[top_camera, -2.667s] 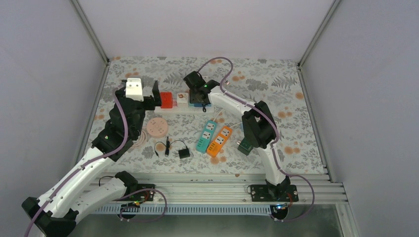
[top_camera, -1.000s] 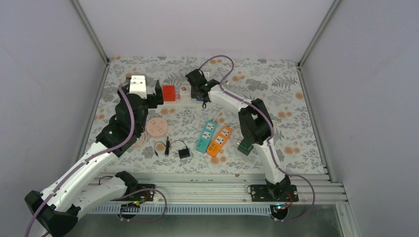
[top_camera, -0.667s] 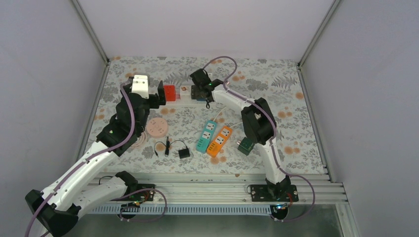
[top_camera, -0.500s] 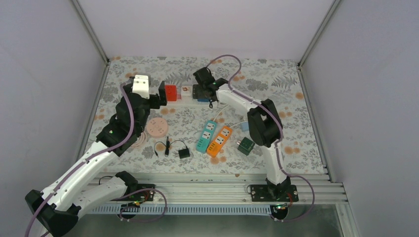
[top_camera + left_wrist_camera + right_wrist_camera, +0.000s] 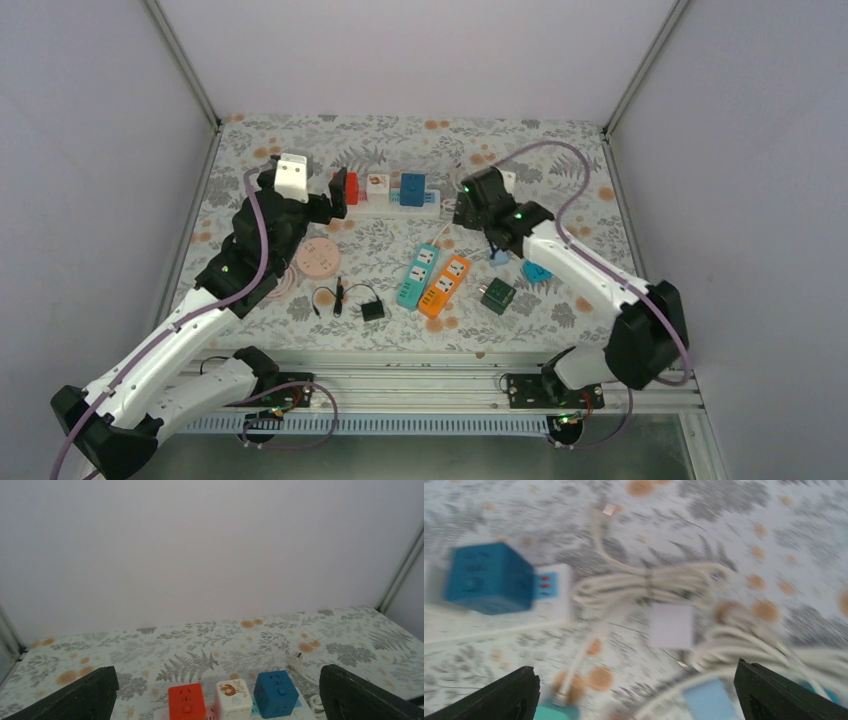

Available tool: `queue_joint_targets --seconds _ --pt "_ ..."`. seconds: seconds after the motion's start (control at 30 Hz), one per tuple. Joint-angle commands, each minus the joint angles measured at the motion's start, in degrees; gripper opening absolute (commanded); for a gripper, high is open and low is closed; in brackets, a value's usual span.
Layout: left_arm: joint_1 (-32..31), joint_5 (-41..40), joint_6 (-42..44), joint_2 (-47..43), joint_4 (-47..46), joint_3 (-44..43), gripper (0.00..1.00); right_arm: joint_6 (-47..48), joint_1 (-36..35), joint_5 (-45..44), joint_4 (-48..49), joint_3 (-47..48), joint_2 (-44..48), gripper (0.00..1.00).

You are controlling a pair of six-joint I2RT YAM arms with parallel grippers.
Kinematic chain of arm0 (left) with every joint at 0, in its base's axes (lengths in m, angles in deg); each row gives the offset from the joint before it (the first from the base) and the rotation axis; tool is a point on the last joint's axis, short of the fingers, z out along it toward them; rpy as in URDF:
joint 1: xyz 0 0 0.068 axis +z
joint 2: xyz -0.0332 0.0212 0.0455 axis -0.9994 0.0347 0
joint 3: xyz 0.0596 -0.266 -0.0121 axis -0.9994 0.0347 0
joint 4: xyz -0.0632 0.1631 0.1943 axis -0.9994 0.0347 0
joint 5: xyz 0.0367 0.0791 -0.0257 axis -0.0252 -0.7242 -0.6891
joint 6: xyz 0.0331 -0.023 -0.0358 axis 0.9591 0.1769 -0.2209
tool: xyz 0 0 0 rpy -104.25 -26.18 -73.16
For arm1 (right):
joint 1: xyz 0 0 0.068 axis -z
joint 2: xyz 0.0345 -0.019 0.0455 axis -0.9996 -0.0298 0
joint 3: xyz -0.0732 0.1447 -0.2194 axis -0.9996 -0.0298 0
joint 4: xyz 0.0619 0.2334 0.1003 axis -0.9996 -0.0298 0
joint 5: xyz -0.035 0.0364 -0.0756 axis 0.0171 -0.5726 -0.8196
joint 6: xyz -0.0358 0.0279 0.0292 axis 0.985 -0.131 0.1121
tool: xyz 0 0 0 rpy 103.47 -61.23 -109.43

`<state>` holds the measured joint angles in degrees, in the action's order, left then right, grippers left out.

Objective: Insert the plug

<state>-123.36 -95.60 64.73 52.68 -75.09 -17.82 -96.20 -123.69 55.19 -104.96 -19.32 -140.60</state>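
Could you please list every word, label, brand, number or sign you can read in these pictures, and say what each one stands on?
No text is readable in any view.
white cube: a brown printed mark on its face, too small to read.
white power strip: red marks beside the blue cube, blurred.
teal strip and orange strip: any lettering is too small to tell.

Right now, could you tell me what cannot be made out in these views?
Top view: the left gripper covers part of the red cube adapter.
Left wrist view: the bottom edge cuts off the power strip, so its sockets go unseen.
Right wrist view: blurred; the white cable bundle cannot be traced to its ends.
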Motion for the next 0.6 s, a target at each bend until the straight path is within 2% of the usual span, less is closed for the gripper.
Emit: queue_joint_targets --seconds 0.0,0.2,0.3,0.37,0.57 --pt "0.15 3.57 -0.68 -0.58 -3.47 1.18 1.00 -13.38 0.84 -7.66 -9.84 -7.88 7.24 1.00" --pt "0.19 4.98 -1.44 -0.34 -5.17 2.04 1.00 -22.09 0.94 2.38 -18.16 -15.61 10.80 1.00" --pt "0.20 5.18 -1.92 -0.22 -5.09 2.29 1.00 -23.13 0.93 8.27 -17.98 -20.07 11.17 1.00" --pt "0.15 5.41 -2.06 -0.20 -5.17 2.52 1.00 -21.42 0.86 13.17 -14.39 -23.57 13.24 0.95" --pt "0.20 5.42 -2.20 0.01 -4.97 2.56 1.00 -23.43 0.89 13.02 -14.59 -27.57 15.29 0.92"
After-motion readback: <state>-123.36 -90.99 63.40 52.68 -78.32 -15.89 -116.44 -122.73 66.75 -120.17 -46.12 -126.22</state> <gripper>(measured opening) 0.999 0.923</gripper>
